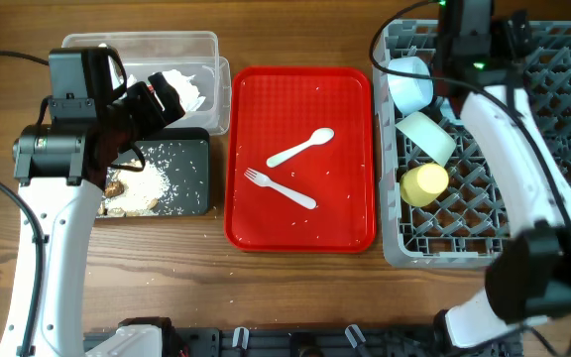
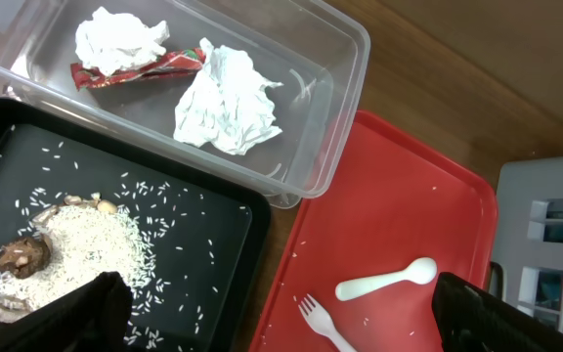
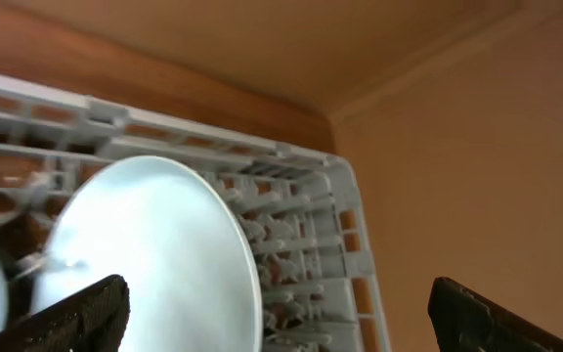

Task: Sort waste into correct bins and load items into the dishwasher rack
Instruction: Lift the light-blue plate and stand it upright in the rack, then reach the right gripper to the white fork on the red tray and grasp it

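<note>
My left gripper (image 2: 274, 293) hangs open and holds nothing, over the seam between the black bin (image 2: 213, 244) and the clear bin. The black bin holds rice with brown lumps (image 2: 76, 249). In the clear bin (image 2: 340, 59) lie two crumpled napkins (image 2: 225, 103) and a red wrapper (image 2: 140, 70). A white spoon (image 1: 302, 147) and fork (image 1: 281, 186) lie on the tray. My right gripper (image 3: 277, 288) is open over the far side of the dishwasher rack (image 1: 563, 59). A pale blue plate (image 3: 145, 254) stands on edge there, nearer its left finger.
In the rack's left part sit a pale blue bowl (image 1: 409, 84), a mint-green bowl (image 1: 426, 136) and a yellow cup (image 1: 424, 183). Stray rice grains dot the tray. The right arm spans the rack from the front edge; the left arm covers part of the bins.
</note>
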